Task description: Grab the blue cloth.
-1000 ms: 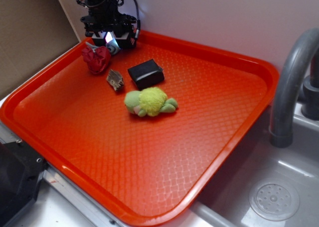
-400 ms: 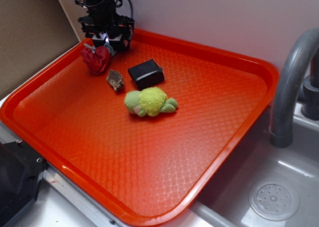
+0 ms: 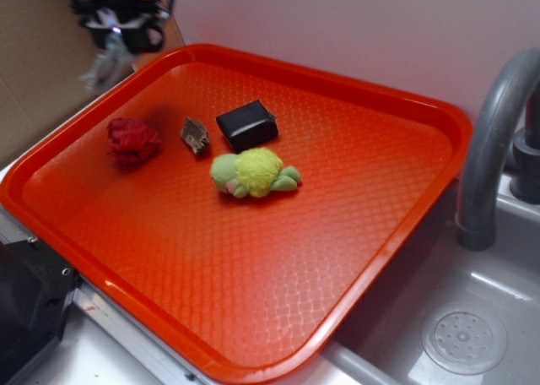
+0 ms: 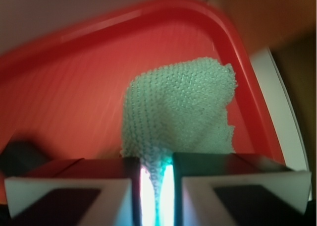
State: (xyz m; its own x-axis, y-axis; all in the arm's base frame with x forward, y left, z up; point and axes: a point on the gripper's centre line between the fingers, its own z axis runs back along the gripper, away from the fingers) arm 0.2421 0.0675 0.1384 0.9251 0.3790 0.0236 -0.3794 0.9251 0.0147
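Note:
My gripper is at the far left corner, lifted above the rim of the red tray, and is blurred by motion. It is shut on the blue cloth, a pale blue-grey rag that hangs below the jaws. In the wrist view the cloth is a knitted pale sheet pinched between the two fingers, my gripper shut on its bunched end. The cloth hangs over the tray's corner.
On the tray lie a red fabric wad, a small brown piece, a black block and a yellow-green plush toy. A grey faucet and sink are at the right. A brown wall stands at the left.
My gripper has risen and moved left from beside the red wad, carrying the blue cloth up off the tray. The red wad now lies further left and nearer on the tray.

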